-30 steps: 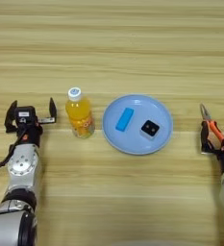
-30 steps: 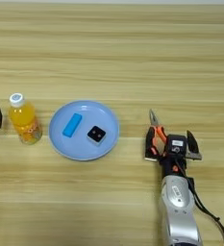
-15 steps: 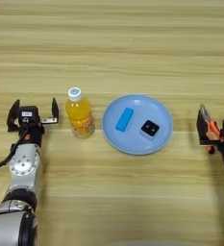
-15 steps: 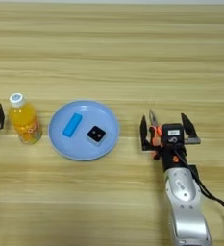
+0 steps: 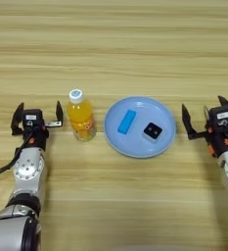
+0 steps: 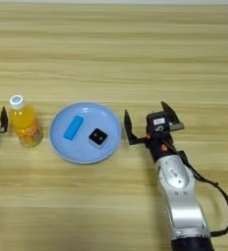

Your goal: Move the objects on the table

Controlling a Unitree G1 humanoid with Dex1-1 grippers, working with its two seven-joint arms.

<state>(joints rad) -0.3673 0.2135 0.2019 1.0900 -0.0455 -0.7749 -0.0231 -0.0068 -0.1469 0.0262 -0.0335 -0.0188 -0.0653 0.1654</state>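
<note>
Light wood with plank grain running side to side: the worktop, filling both views. Near its middle, a pale blue plate, lying flat. On the plate, two small things, apart from each other: a blue oblong block toward the left, lying at a slant, and a tiny black cube with two white dots on top toward the right.

Just left of the plate and not touching it, a small clear bottle of orange drink, upright, with its white cap on.

Left of the bottle, the left claw, low at the worktop, with its black fingers spread wide and nothing between them. Inner finger close beside the bottle, with a narrow gap showing. Behind it, the left arm, grey and running down to the lower left corner.

Right of the plate, the right claw, raised above the worktop, with its fingers spread wide and nothing seen between them. Inner finger just beside the plate's right rim. Just under the claw's body, an orange patch, too small to name. Behind it, the right arm, reaching down to the bottom edge.
</note>
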